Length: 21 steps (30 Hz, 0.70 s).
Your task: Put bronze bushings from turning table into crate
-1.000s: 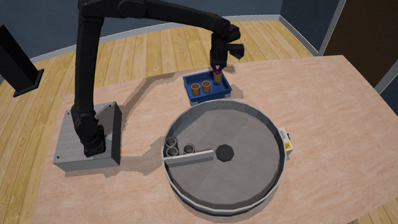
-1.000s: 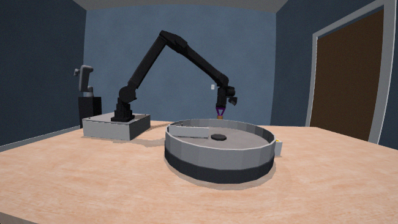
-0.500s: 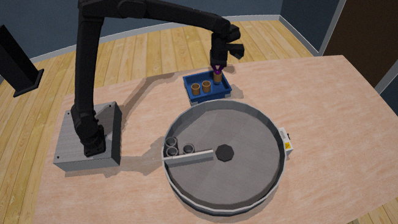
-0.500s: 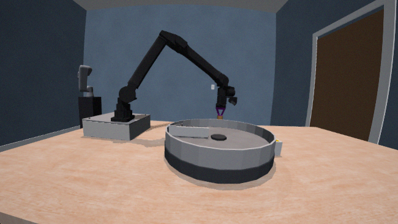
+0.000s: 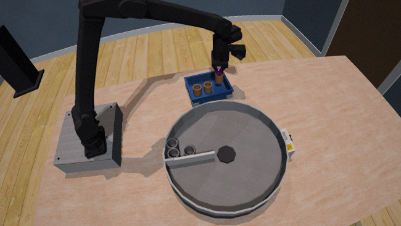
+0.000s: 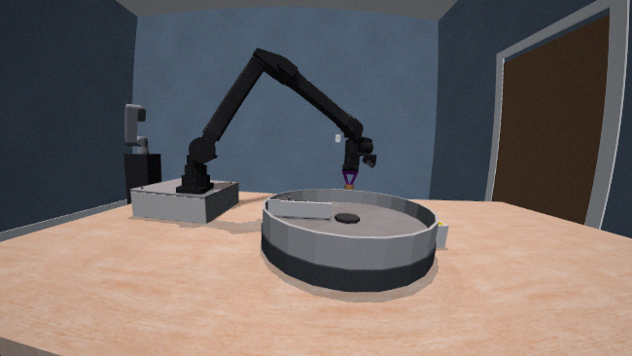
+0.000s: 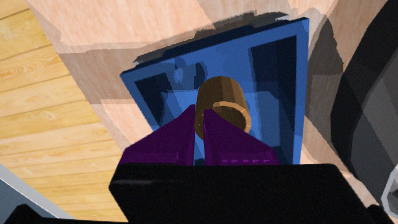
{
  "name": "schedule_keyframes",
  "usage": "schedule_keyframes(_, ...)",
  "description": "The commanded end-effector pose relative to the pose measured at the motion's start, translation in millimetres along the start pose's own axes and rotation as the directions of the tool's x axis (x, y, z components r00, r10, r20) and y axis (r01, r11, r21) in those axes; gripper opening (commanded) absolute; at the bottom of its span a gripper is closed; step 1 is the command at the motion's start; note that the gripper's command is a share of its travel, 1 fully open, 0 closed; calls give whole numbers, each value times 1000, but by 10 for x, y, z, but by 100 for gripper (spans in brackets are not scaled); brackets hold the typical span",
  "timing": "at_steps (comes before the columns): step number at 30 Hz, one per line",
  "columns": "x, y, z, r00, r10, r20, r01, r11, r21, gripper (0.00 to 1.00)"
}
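Nearest the exterior camera, a round grey turning table [image 5: 279, 160] with a raised rim on the pale wooden table top [image 5: 339, 129]. On its disc, three steel bushings [image 5: 173, 147] clustered upright against a straight grey divider bar [image 5: 189, 159], beside a dark hub [image 5: 226, 154]. Just beyond the rim, a blue crate [image 5: 228, 91] with two bronze bushings [image 5: 202, 88] standing upright inside. Over the crate's right end, the gripper [image 5: 219, 72], purple fingers clamped on the wall of a third bronze bushing [image 7: 222, 100], lowered within the crate's walls. Farther left, the grey pedestal [image 5: 66, 154] under the black arm [image 5: 86, 62].
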State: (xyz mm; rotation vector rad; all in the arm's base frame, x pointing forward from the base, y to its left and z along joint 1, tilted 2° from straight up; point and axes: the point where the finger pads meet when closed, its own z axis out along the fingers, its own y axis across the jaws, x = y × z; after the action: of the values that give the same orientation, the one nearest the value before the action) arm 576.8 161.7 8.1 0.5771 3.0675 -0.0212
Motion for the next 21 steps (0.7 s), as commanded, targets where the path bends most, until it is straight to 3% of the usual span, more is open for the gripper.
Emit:
schedule_keyframes(1,-35,61,-292,999,4,46,-3,999,-32,0)
schedule_keyframes(21,-69,87,-330,998,5,55,-3,999,-39,0)
